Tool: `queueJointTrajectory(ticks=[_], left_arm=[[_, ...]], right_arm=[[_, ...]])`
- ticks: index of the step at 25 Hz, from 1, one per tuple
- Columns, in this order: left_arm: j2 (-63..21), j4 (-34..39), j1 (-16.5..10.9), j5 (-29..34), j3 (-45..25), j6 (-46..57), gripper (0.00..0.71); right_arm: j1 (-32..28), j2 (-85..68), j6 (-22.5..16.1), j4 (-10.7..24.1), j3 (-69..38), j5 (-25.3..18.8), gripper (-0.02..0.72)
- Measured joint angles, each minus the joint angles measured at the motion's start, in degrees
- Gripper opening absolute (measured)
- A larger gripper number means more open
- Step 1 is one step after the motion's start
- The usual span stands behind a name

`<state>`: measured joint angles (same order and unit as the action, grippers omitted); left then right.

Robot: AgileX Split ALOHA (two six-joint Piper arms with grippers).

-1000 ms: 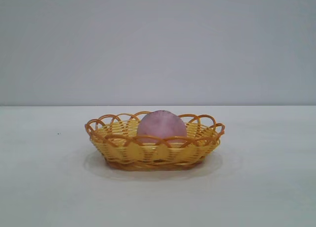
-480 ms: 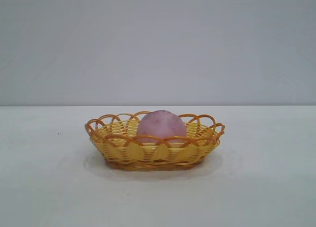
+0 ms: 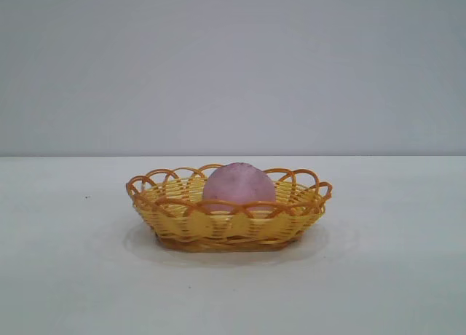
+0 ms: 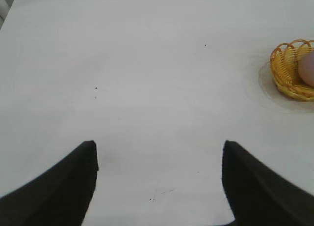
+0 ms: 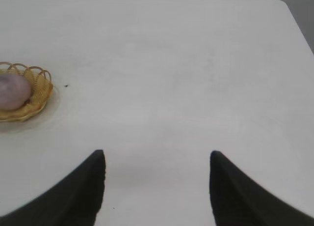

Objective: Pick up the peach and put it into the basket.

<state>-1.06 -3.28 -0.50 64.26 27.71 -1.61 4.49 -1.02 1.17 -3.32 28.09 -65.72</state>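
The pink-mauve peach (image 3: pixel 239 185) lies inside the yellow wicker basket (image 3: pixel 182 220) with its orange looped rim, at the middle of the table in the exterior view. Neither arm shows in that view. In the left wrist view the basket (image 4: pixel 287 69) sits far off with a sliver of the peach (image 4: pixel 308 69) at the frame's edge; my left gripper (image 4: pixel 159 146) is open over bare table. In the right wrist view the basket (image 5: pixel 39 91) and peach (image 5: pixel 13 91) are also distant; my right gripper (image 5: pixel 157 155) is open, nothing between its fingers.
The white table (image 3: pixel 393 277) stretches wide around the basket, with a plain grey wall behind it. The table's far rounded corner (image 5: pixel 282 2) shows in the right wrist view. A few tiny dark specks (image 4: pixel 95 88) mark the surface.
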Motion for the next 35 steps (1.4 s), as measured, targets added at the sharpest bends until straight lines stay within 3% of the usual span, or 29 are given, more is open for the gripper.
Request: queueJointTrajectory(ticks=[35], left_arm=[[0.0, 0.0, 0.81, 0.0, 0.0, 0.0, 0.471]], right_arm=[[0.57, 0.0, -0.09, 0.0, 0.0, 0.27, 0.443]])
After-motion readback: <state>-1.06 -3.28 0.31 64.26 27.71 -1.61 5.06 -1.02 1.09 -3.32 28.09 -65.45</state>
